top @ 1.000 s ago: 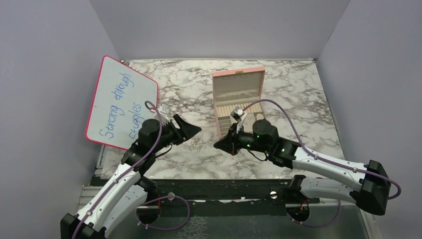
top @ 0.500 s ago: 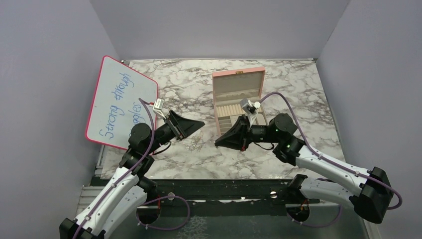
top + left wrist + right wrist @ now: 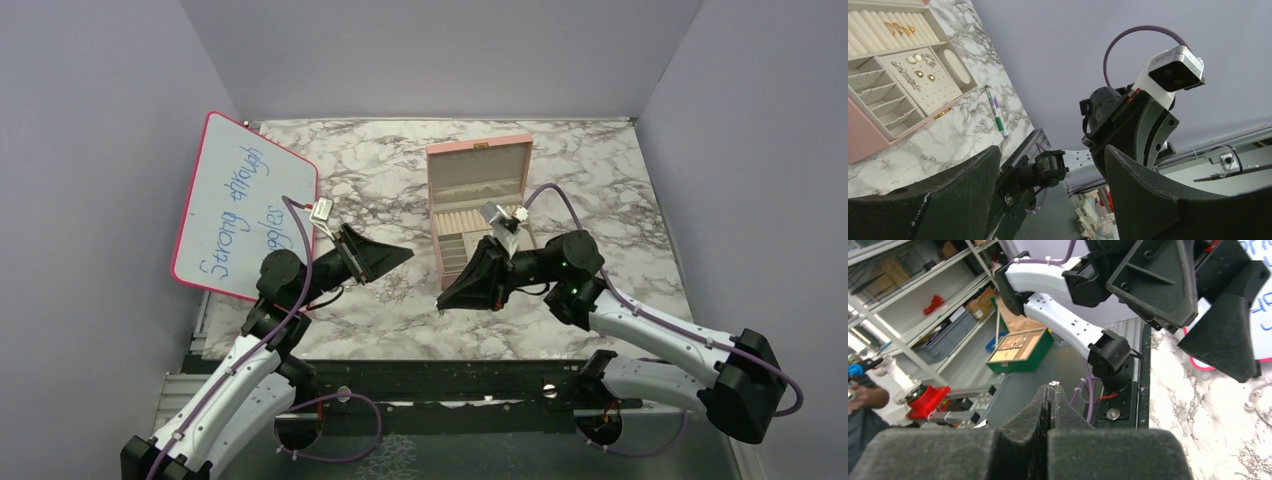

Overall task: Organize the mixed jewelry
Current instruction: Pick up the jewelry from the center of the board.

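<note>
Right wrist | right end effector [image 3: 1050,389] pinching tiny jewelry piece [image 3: 1053,384] at tips | left end effector [image 3: 1052,155] spread

Gold rings [image 3: 898,27] in slots [image 3: 868,31], earrings [image 3: 919,74] on pad [image 3: 940,92], seemingly silver hoop [image 3: 1249,405] on marble [image 3: 1208,435]

The tabletop [image 3: 380,160] is white marble with grey veins. On its far middle stands a pink box [image 3: 480,146], open, with the lid upright behind the tray. A green-and-white marker pen [image 3: 996,111] lies flat near the box, not touching it. At the left edge a whiteboard [image 3: 240,200] with a pink frame stands tilted. Left of the box, some loose jewelry pieces [image 3: 393,288] lie on the bare marble, among them a thin silver hoop [image 3: 1263,400]; they are too small to tell one by one.
</note>
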Robot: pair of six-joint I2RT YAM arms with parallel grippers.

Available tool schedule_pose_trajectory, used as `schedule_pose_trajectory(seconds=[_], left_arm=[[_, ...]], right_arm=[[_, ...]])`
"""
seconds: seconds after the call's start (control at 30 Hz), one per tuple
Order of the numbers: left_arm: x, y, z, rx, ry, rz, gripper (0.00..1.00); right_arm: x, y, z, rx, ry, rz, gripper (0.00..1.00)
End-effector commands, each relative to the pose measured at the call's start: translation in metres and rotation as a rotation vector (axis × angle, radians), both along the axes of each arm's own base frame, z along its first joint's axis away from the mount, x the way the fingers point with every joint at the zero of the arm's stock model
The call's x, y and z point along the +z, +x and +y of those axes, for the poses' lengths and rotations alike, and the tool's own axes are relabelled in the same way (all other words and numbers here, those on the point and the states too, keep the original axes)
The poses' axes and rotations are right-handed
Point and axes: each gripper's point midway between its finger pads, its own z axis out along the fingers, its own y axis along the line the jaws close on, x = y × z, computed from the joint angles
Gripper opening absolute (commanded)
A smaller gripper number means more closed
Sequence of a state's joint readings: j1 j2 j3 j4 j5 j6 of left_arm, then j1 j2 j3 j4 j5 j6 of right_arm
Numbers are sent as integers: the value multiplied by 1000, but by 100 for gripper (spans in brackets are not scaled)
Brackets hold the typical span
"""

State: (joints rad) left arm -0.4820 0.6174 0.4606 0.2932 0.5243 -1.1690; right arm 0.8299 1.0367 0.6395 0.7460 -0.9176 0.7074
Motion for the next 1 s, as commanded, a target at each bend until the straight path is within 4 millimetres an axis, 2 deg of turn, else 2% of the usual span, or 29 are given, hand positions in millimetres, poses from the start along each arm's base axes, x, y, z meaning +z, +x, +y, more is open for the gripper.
schedule_pose_trajectory(seconds=[0.0, 0.57, 0.8, 0.97], left_arm=[[14, -10, -4, -62, -3, -94, 78], [3, -7, -16, -133, 79, -151, 78], [5, -9, -17, -154, 92, -179, 78], [1, -9, -17, -151, 95, -174, 78]], right_arm=[[7, -21, -8, 136, 33, -100, 1], [8, -49, -23, 377, 24, -293, 1], [8, -46, -21, 380, 12, -311, 1], [7, -33, -11, 297, -4, -284, 1]])
